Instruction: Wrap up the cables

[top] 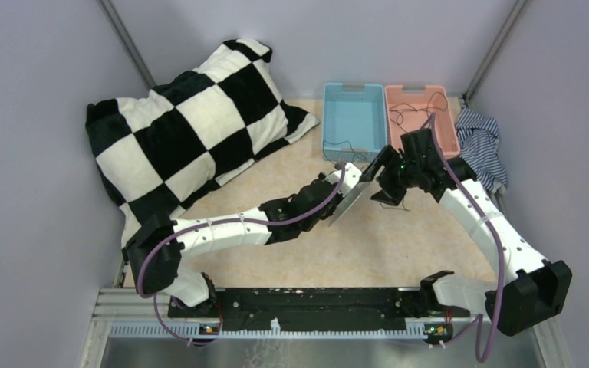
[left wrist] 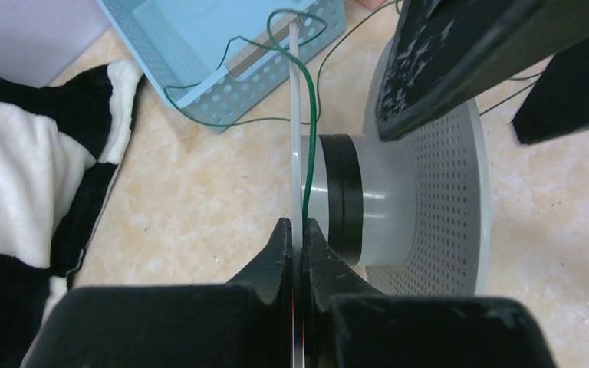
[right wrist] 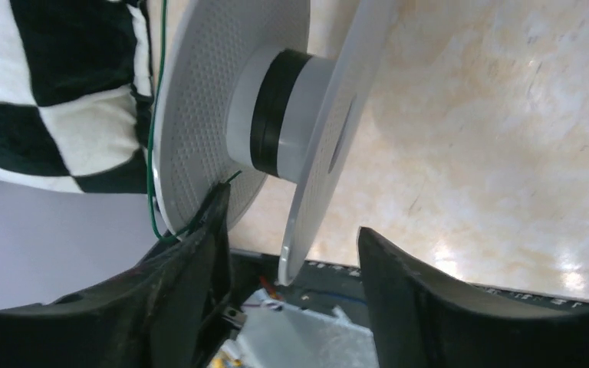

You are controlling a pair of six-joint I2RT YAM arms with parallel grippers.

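Got spool (left wrist: 376, 199) rim clamped in left gripper (left wrist: 297, 230), right gripper (right wrist: 291, 215) gaping empty astride it. Featherlight, floppy cables (left wrist: 307, 153), not yet wound on spool, trailing past it. Probably best pinched gently near the hub.

Top cam: high, behind bases, looks down on whole table (top: 368, 253). L+R wrist cams: v. close, opposing sides, share spool (left wrist: 383, 199).
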